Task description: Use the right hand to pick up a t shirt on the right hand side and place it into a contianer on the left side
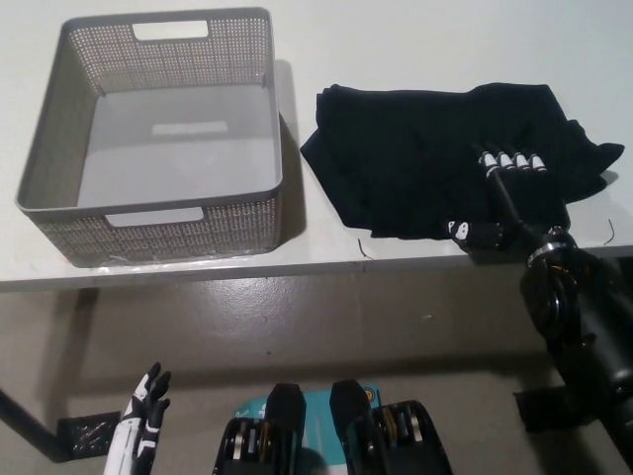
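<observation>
Black t shirt [435,158] lying crumpled on the white table [415,40], just right of the grey basket [59,223] and a small gap apart from it. Basket sitting with nothing inside, cut-out handles on its far and near walls. Black right hand [506,193] resting flat on the shirt's near right part, close to the table's front edge, fingers [509,161] stretched out and spread, gripping nothing as far as visible. White left hand [138,424] held just off the table's front edge, about level with the table top, fingers loosely apart, holding nothing.
</observation>
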Action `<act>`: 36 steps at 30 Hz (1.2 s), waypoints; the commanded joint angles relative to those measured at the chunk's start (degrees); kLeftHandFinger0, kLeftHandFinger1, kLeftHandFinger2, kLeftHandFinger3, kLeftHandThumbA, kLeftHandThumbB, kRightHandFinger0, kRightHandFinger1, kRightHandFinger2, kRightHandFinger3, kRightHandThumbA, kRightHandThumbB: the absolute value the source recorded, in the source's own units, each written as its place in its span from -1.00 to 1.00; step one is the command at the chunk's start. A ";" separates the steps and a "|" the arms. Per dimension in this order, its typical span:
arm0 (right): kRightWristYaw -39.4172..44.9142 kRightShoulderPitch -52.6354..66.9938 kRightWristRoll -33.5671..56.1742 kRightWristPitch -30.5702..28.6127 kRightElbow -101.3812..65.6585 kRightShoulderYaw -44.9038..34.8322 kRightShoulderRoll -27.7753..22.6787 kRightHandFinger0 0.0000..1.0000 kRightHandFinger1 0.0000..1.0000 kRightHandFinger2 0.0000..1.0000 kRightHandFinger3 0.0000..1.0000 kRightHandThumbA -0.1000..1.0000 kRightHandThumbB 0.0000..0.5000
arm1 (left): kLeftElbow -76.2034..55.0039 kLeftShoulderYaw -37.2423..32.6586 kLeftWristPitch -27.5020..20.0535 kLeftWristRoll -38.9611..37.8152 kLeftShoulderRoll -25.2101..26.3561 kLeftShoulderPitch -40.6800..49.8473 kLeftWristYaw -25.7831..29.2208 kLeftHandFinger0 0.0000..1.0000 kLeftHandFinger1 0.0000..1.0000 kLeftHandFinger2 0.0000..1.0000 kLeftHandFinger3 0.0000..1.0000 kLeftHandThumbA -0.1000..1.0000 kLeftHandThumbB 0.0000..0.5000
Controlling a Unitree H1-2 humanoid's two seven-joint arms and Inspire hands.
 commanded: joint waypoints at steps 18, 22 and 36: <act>-13.06 -8.26 7.44 -5.56 18.07 -0.23 4.42 1.00 1.00 1.00 1.00 1.00 1.00 | -1.20 -1.94 -1.84 0.24 0.53 0.01 0.10 1.00 1.00 0.99 1.00 0.89 0.00; -15.53 -7.75 9.69 -7.54 18.91 -1.23 4.52 1.00 1.00 1.00 1.00 0.94 0.95 | -1.41 -1.79 -1.84 0.09 0.37 0.00 -0.01 1.00 1.00 0.98 1.00 0.90 0.06; -18.96 -5.52 27.96 -21.90 18.50 -18.34 8.71 -1.00 -0.33 0.38 0.32 -1.00 -0.40 | -1.60 -2.42 -1.84 0.21 0.80 0.18 -0.09 1.00 1.00 1.00 1.00 0.88 -0.03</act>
